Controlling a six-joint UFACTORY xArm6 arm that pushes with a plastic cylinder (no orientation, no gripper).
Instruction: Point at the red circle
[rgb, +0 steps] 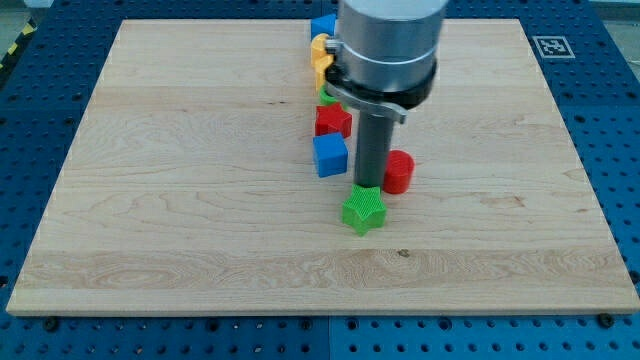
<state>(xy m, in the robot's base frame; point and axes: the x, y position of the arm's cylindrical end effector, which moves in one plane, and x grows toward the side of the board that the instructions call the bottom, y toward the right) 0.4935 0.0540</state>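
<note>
wooden board (180, 200), red circle (399, 172), green star (363, 212)

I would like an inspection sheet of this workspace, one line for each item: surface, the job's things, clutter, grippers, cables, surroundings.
Surface: wooden board, light, flat, no damage seen.
Job's things: red circle, upright, just to the view's right of the rod; whether they touch cannot be told.
Clutter: green star below the rod; blue cube to its left; red block above that; yellow block and blue block near the view's top, partly hidden by the arm; a green sliver beside the arm, shape unclear.
Grippers: none; my tip is beside the red circle, just above the green star.
Cables: nothing seen.
Surroundings: blue perforated table; a printed marker at the top right.
</note>
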